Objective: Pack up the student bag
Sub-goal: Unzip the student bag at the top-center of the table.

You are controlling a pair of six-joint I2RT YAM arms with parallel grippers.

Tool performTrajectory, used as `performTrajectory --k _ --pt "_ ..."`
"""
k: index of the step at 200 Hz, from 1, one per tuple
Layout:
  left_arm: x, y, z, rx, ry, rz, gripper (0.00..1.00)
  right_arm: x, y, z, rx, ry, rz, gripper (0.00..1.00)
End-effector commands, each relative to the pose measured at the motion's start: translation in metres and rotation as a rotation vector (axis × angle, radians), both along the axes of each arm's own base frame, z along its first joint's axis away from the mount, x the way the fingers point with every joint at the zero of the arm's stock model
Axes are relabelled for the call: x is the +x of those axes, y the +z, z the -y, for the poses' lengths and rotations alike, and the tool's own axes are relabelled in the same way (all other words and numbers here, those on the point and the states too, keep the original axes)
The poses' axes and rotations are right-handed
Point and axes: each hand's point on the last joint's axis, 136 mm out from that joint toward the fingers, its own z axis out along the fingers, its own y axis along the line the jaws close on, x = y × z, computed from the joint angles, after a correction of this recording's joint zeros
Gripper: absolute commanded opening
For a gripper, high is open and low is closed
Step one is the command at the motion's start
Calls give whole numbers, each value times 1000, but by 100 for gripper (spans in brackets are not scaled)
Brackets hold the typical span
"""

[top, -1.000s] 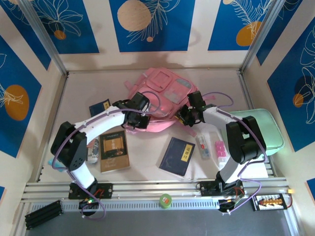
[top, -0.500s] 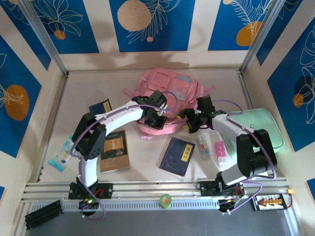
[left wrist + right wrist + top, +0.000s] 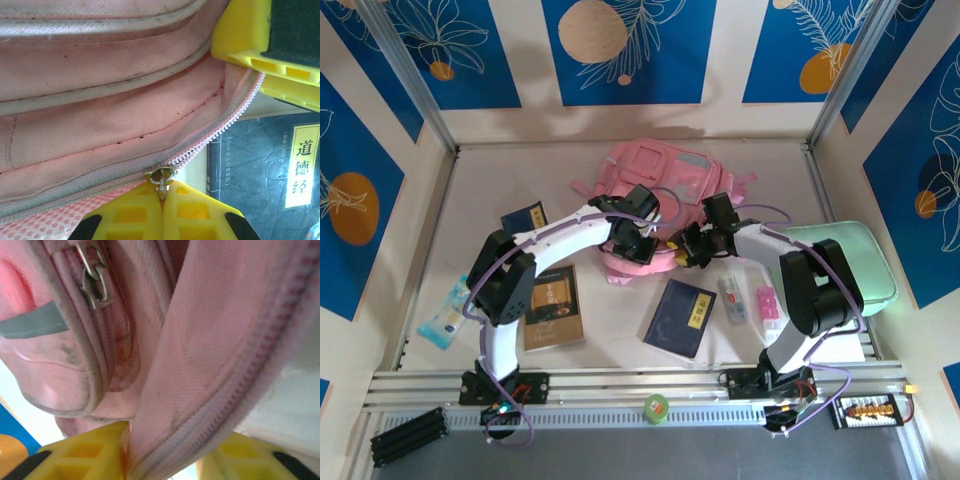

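Left fingers (image 3: 132, 212) pressed together on zip pull (image 3: 161, 176) of pink backpack (image 3: 670, 180); right fingers (image 3: 85, 450) closing around backpack's zipper edge (image 3: 200, 405).

Blue leaf-print walls (image 3: 630, 50) — pale table (image 3: 520, 180)

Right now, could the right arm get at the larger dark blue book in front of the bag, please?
Probably, once freed: the right pincer is closing around the student bag's edge, but the book lies close, uncovered.
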Motion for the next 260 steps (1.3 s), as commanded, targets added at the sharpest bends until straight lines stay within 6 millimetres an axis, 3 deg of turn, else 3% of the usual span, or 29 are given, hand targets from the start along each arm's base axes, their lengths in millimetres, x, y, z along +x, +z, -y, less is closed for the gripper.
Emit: performTrajectory --k 1,19,31,79,120,150,202,239,260 --pt "-10 13 -20 63 -9 36 0 5 -5 8 -43 -18 1 25" --pt "-14 12 -32 96 -21 37 0 10 -5 15 -75 -17 32 12" --pt "-15 12 -39 111 -33 42 0 14 0 18 -95 -4 68 7" --pt "-4 9 -64 146 16 70 0 20 7 32 -143 1 118 4" --pt "8 6 -98 175 73 74 0 20 7 49 -186 6 139 1" --pt "13 7 -119 173 117 79 0 31 13 61 -202 46 215 1" --pt "-10 12 -76 25 40 69 0 48 20 59 -154 140 282 1" --pt "-23 19 -24 -81 -26 66 0 72 22 80 -174 122 326 1" --pt "-21 26 6 -138 -57 96 0 83 25 102 -207 68 321 10"
